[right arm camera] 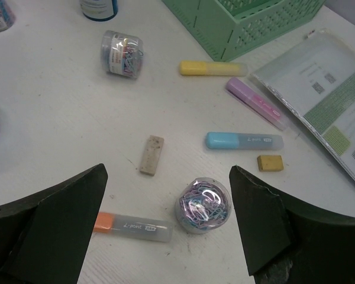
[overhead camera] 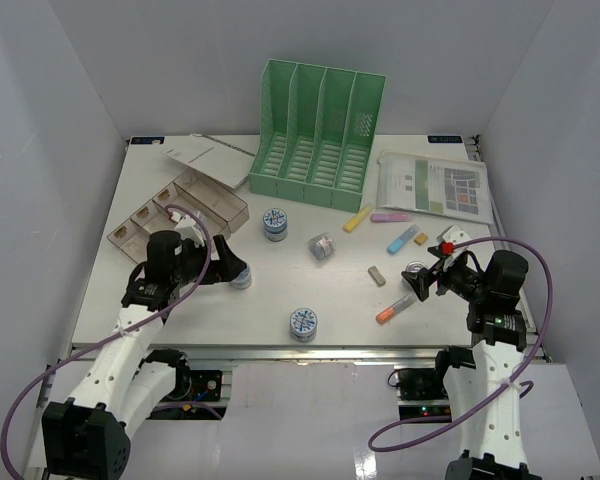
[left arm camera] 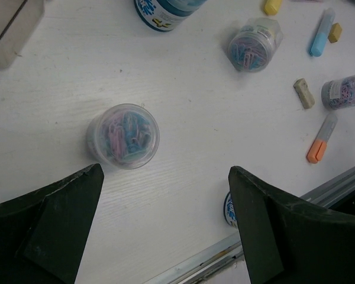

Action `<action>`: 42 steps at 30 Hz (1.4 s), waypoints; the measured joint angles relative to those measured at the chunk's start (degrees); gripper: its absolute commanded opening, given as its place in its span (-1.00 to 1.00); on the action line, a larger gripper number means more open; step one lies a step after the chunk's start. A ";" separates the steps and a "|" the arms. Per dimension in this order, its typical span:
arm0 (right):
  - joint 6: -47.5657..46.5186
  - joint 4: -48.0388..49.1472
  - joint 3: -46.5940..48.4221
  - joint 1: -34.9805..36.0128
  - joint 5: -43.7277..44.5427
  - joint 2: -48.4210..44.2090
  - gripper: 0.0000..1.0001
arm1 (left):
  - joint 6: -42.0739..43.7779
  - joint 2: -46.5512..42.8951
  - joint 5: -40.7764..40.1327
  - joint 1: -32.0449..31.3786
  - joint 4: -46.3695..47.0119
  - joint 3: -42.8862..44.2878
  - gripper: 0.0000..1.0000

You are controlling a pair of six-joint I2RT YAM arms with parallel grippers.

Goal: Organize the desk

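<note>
Left end effector (left arm camera: 164, 171): open, empty; upright clip tub (left arm camera: 123, 136) just ahead, toward its left finger. Right end effector (right arm camera: 168, 171): open, empty; second tub (right arm camera: 204, 205) under the gap, right of centre. Table (overhead camera: 280, 290) underlies both.

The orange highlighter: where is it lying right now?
In the overhead view the orange highlighter lies front right on the desk, near its front edge, just in front of the small eraser and the tub of paper clips.

My desk (overhead camera: 350, 300) carries a green file rack (overhead camera: 320, 130) at upper centre, papers (overhead camera: 435, 185) upper right, a blue highlighter (overhead camera: 405, 238) and a paper-clip tub (overhead camera: 323, 246) mid-frame.
</note>
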 measured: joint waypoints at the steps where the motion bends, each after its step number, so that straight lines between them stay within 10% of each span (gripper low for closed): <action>1: -0.49 -0.21 0.00 -0.01 -0.84 0.03 0.80 | -1.15 0.56 -0.39 -0.53 -0.33 0.09 0.89; 22: -1.73 -1.20 0.00 -0.01 -3.82 -1.57 0.80 | -11.77 28.57 -30.26 -17.15 -8.60 11.50 0.83; 42: -1.78 -2.37 0.00 -0.01 -4.17 -2.21 0.80 | -10.94 29.82 -35.71 -18.58 -11.38 16.52 -0.66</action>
